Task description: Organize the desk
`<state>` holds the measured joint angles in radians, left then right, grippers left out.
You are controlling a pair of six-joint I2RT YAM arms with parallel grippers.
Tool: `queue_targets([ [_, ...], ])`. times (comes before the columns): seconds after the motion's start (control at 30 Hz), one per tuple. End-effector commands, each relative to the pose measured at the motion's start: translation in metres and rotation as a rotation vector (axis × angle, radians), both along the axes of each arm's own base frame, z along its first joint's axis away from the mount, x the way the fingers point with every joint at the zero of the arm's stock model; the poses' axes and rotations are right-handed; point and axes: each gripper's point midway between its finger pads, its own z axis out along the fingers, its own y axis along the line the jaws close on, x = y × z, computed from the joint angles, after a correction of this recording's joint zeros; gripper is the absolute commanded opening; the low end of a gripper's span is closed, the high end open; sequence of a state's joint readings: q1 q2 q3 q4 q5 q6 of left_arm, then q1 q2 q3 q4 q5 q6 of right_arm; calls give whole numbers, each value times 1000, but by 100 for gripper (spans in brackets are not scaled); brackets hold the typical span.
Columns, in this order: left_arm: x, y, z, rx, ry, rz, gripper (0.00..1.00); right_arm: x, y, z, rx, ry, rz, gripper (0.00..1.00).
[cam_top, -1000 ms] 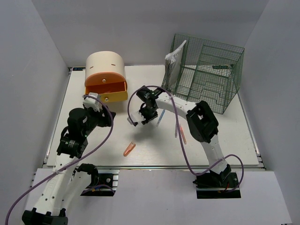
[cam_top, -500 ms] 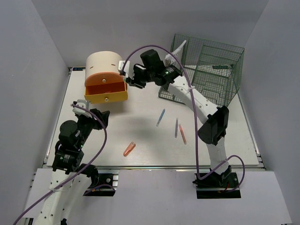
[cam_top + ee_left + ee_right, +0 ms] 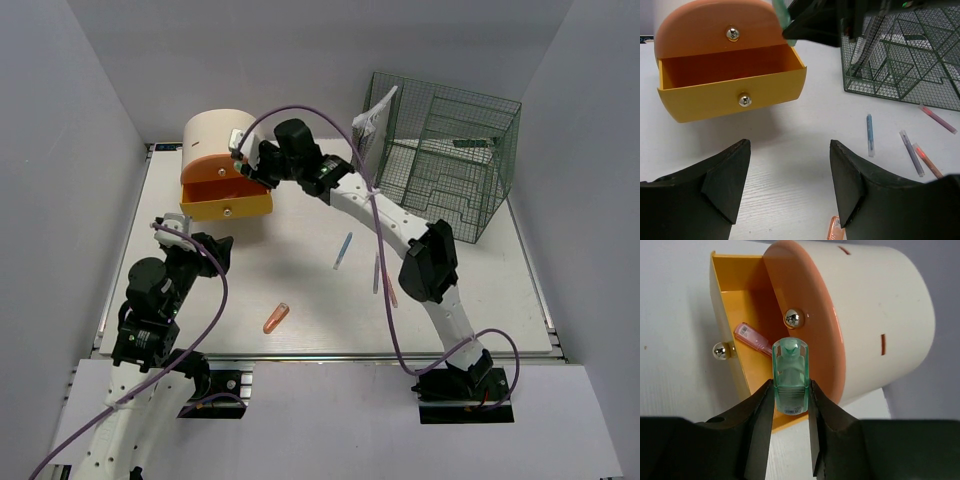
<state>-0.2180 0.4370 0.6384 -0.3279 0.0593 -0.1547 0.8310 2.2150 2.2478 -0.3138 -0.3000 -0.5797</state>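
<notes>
The white desk (image 3: pixel 480 300) holds a cream-and-orange round drawer box (image 3: pixel 222 140) at the back left, its yellow drawer (image 3: pixel 225 195) pulled open. My right gripper (image 3: pixel 246 165) is shut on a translucent green dispenser (image 3: pixel 790 375) and holds it above the open drawer (image 3: pixel 735 300). A pink eraser-like stick (image 3: pixel 752 339) lies inside the drawer. My left gripper (image 3: pixel 198 248) is open and empty in front of the drawer (image 3: pixel 730 80), well above the desk. The green dispenser's tip shows in the left wrist view (image 3: pixel 781 12).
A green wire rack (image 3: pixel 440 165) stands at the back right with a white packet leaning in it. A blue pen (image 3: pixel 343 250), a purple pen (image 3: pixel 377 272) and a red pen (image 3: pixel 389 287) lie mid-desk. An orange stick (image 3: pixel 275 318) lies near the front.
My right arm has swung from mid-desk to the drawer box, carrying the green dispenser over the open drawer. My left gripper has barely moved.
</notes>
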Motion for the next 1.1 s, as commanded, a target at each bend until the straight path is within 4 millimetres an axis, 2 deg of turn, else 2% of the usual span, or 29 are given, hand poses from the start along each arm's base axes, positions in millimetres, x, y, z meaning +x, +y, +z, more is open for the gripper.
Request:
queue_targets([
  [0.0, 3, 0, 0, -3, -1, 3, 74, 15, 16, 14, 94, -36, -51, 0],
  [0.07, 3, -1, 0, -2, 0, 0, 74, 21, 20, 9, 99, -43, -67, 0],
  [0.13, 2, -1, 0, -4, -3, -2, 75, 23, 21, 7, 94, -49, -73, 7],
  [0.2, 3, -1, 0, -3, -5, -2, 75, 23, 20, 1, 84, -44, -72, 17],
  [0.23, 3, -2, -1, -4, -1, -6, 75, 22, 20, -1, 77, -41, -68, 30],
  [0.33, 3, -5, -1, -3, 2, -23, 76, 19, 17, -4, 65, -29, -64, 45],
  [0.53, 3, -22, -4, -10, 0, -118, 76, 10, 5, 19, 82, -11, -60, 54],
  [0.57, 4, -24, -7, -12, 15, -130, 75, 7, 1, 30, 96, -16, -55, 54],
  [0.63, 5, -29, -8, -17, 26, -155, 73, 2, -6, 32, 89, 22, -62, 53],
  [0.67, 6, -33, -8, -28, 24, -171, 71, -3, -14, 46, 107, 30, -61, 50],
  [0.7, 6, -39, -13, -32, 41, -206, 69, -6, -20, 48, 104, 58, -68, 39],
  [0.73, 6, -43, -15, -37, 52, -225, 65, -13, -35, 64, 128, 105, -100, 31],
  [0.77, 5, -47, -18, -54, 82, -247, 59, -12, -48, 68, 133, 141, -145, 17],
  [0.8, 8, -52, -27, -60, 137, -265, 55, -12, -65, 57, 111, 195, -180, 0],
  [0.83, 10, -54, -24, -83, 167, -265, 50, -29, -83, 75, 128, 219, -185, 0],
  [0.87, 8, -57, -33, -108, 242, -267, 42, -38, -97, 70, 130, 286, -162, 0],
  [0.9, 12, -60, -45, -121, 319, -267, 39, -39, -117, 64, 130, 338, -175, 0],
  [0.93, 11, -64, -45, -159, 359, -270, 37, -69, -132, 49, 109, 443, -129, 0],
  [0.97, 9, -65, -54, -171, 413, -270, 36, -66, -158, 41, 127, 533, -169, 0],
  [1.0, 7, -70, -62, -184, 462, -282, 35, -92, -172, 23, 110, 626, -141, 0],
  [1.03, 5, -71, -70, -201, 515, -269, 34, -117, -175, 19, 117, 705, -48, 0],
  [1.07, 3, -74, -75, -201, 548, -273, 34, -130, -181, 14, 127, 737, -1, 6],
])
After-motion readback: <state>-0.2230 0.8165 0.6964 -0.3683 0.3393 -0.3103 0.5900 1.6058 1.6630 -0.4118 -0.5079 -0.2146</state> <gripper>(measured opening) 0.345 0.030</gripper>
